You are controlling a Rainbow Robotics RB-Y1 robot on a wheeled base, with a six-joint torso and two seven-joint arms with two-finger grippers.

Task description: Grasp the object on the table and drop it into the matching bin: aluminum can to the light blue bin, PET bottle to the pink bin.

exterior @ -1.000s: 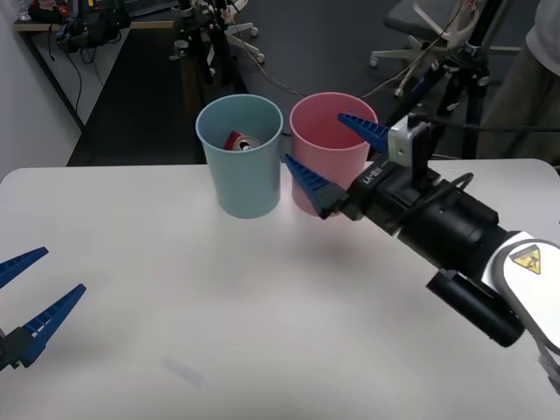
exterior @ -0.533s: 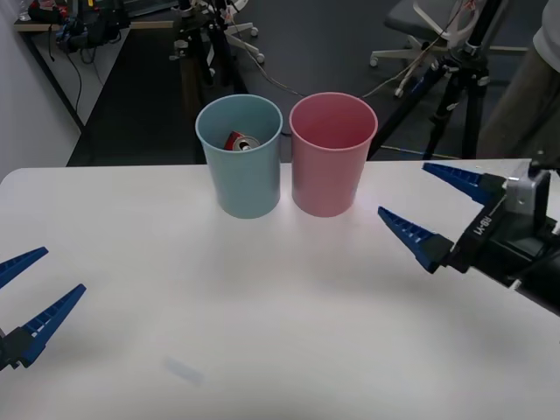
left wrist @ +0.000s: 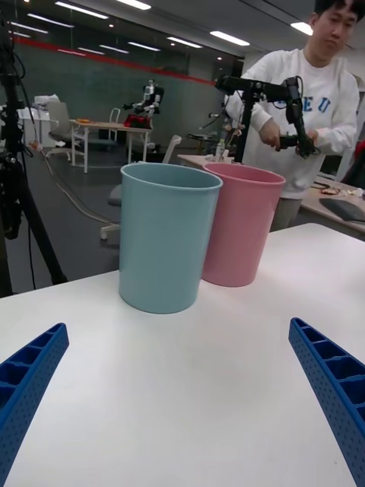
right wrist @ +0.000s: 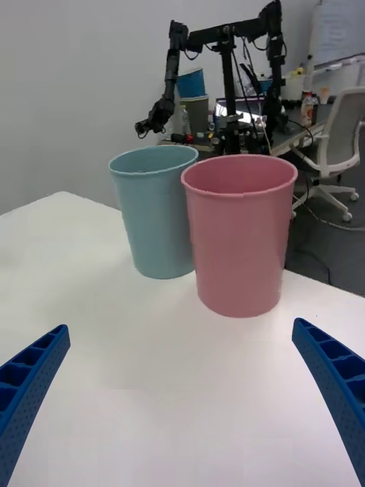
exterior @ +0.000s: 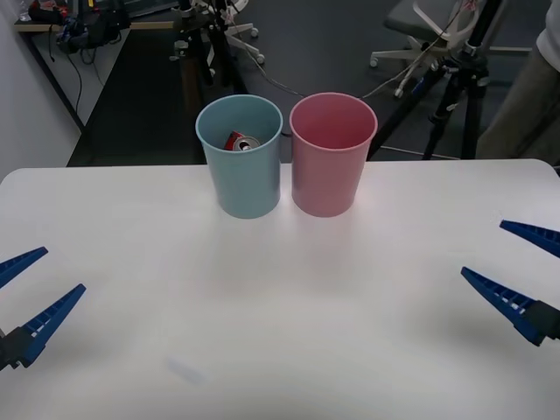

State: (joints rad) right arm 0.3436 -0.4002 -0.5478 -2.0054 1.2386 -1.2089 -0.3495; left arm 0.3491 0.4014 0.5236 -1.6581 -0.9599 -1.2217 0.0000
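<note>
Even, bright overhead light falls on the white worktop [exterior: 262,306], which reads slightly washed out near the front. Soft, faint shadows spread toward the camera from the blue bin [exterior: 240,156] and pink bin [exterior: 332,153]. In the left wrist view, ceiling strip lights glow above a dimmer room. The background there looks softer than the bins.

Aluminum can [exterior: 241,141] inside light blue bin [exterior: 241,179], close to pink bin [exterior: 328,175] on its right.
</note>
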